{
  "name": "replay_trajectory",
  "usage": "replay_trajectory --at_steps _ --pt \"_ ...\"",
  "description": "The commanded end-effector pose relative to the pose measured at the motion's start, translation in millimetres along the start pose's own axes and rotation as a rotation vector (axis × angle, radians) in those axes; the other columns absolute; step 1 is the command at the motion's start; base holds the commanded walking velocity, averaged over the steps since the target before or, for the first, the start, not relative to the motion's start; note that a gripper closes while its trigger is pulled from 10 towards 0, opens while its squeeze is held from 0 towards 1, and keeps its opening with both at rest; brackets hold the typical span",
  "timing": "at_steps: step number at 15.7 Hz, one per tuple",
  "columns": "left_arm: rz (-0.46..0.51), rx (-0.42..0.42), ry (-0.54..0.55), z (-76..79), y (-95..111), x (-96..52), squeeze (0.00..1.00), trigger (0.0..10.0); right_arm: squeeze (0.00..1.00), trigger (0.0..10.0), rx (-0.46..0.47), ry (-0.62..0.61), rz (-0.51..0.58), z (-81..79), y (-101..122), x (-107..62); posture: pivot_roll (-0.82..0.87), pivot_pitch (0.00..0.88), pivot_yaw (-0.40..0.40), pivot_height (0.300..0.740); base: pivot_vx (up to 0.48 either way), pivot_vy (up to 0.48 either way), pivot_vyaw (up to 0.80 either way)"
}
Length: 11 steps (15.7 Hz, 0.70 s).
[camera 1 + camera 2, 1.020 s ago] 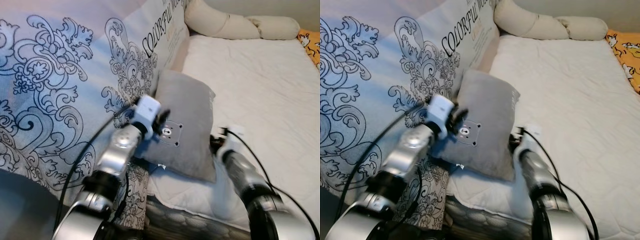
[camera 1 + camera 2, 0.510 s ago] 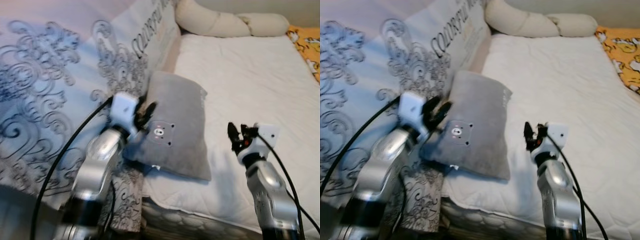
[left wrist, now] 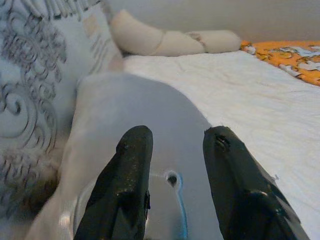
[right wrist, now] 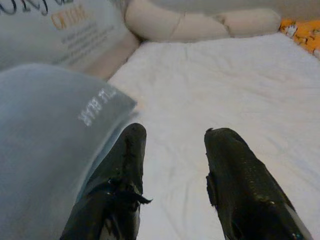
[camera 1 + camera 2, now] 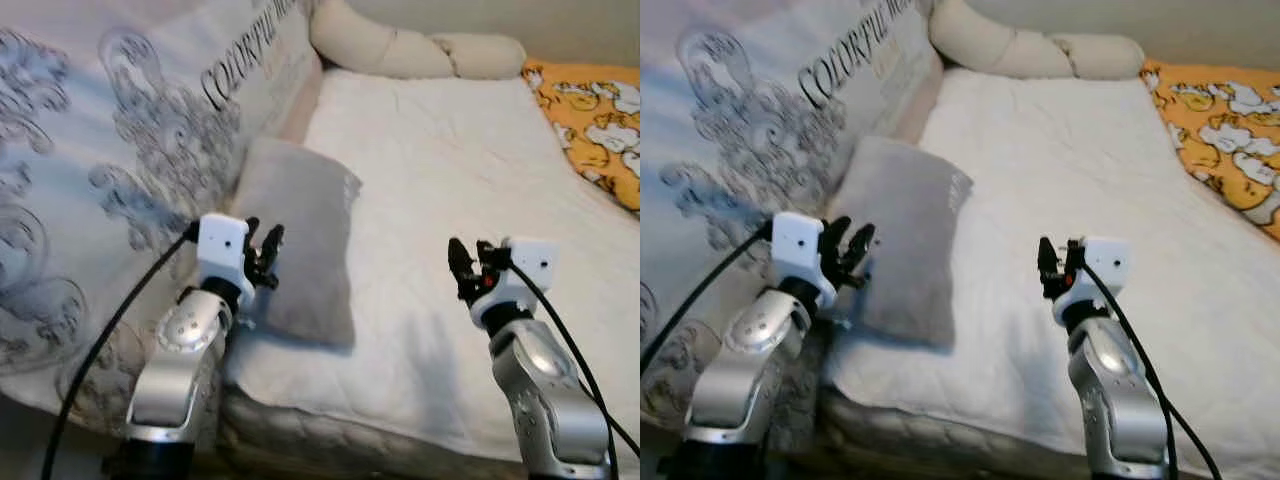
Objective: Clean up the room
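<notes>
We see a bed (image 5: 440, 170) with a white quilted cover. A grey pillow (image 5: 300, 235) lies on it near its left side, beside a large patterned duvet (image 5: 110, 150). A long cream bolster (image 5: 400, 50) lies across the far end, and an orange printed blanket (image 5: 590, 120) covers the right edge.

The soft grey cloth pillow (image 5: 300, 240) looks matt and smooth. The white quilted cloth mattress cover (image 5: 440, 170) is faintly creased. The patterned white fabric (image 5: 120, 150) and the orange printed cloth (image 5: 590, 120) are matt.
</notes>
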State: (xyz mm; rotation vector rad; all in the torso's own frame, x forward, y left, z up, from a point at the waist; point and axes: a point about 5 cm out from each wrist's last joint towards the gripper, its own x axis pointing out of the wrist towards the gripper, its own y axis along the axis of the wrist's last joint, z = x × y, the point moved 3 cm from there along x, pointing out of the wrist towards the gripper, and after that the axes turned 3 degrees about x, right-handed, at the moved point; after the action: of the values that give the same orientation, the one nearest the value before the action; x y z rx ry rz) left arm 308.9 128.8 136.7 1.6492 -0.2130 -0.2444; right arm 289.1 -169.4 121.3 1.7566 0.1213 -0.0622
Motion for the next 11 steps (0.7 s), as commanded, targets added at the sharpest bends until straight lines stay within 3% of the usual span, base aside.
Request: replay_trajectory --at_steps 1,3,11 --pt "-0.018 0.011 0.026 -3.4 -2 -3.4 0.0 10.0 0.0 10.0 0.012 0.012 -0.007 -4.5 4 -0.3 0.0 0.0 -0.005 0.74 0.0 -0.48 -0.78" --pt "-0.028 0.008 0.035 -2.9 -2 -4.3 0.0 10.0 0.0 10.0 0.013 0.018 -0.015 -4.7 4 0.8 0.01 0.0 -0.006 0.74 0.0 -0.48 -0.67" --pt "-0.05 0.014 0.044 1.4 -4 -1.0 0.0 10.0 0.0 10.0 -0.048 -0.031 -0.089 6.5 -6 5.3 0.0 0.0 0.007 0.74 0.0 -0.48 0.0"
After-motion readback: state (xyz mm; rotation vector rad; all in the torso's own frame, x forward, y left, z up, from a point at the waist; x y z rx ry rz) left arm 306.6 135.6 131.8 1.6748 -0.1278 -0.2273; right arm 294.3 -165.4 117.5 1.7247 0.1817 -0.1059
